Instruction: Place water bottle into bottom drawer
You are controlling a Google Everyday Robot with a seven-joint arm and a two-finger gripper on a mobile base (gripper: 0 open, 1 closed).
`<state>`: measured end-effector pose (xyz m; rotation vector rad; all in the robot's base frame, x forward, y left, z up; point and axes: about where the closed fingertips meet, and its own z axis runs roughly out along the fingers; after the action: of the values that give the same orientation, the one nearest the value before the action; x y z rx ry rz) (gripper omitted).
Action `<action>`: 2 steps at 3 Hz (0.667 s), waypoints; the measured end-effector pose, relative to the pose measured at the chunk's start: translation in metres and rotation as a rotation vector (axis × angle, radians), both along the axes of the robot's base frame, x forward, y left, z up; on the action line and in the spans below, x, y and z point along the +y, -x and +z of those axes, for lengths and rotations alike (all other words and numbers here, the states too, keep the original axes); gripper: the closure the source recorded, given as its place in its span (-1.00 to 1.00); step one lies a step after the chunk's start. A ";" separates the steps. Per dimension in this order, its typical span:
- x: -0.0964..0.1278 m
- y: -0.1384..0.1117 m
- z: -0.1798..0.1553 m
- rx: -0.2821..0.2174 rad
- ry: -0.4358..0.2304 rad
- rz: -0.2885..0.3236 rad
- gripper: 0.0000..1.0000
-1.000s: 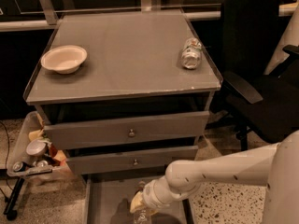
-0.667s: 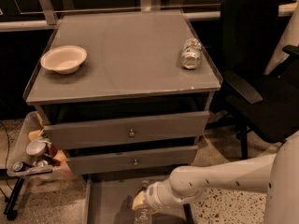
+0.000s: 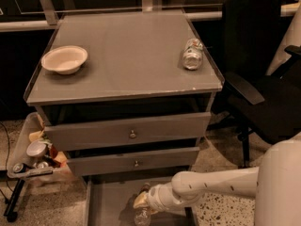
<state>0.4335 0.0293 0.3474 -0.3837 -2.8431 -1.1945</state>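
My gripper (image 3: 141,202) is low at the front of the cabinet, reaching in from the right over the open bottom drawer (image 3: 107,205), a grey tray with a flat floor. It is shut on the water bottle (image 3: 141,216), a small see-through bottle that hangs below the gripper just over the drawer floor, near the frame's lower edge. Only part of the bottle shows. My white arm (image 3: 216,185) stretches across the drawer's right side.
On the cabinet top stand a pale bowl (image 3: 64,59) at left and a short labelled container (image 3: 192,53) lying at right. Two shut drawer fronts with knobs (image 3: 132,134) sit above the open drawer. A black chair (image 3: 263,84) is at right and a cluttered bin (image 3: 33,154) at left.
My arm has sunk a little lower and its elbow has moved left. The gripper and bottle have come down lower over the drawer.
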 end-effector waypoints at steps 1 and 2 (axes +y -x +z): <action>0.004 0.001 -0.007 0.012 -0.009 0.007 1.00; 0.017 -0.010 -0.038 0.012 -0.030 -0.001 1.00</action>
<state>0.4438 0.0466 0.3094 -0.3896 -2.8117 -1.2290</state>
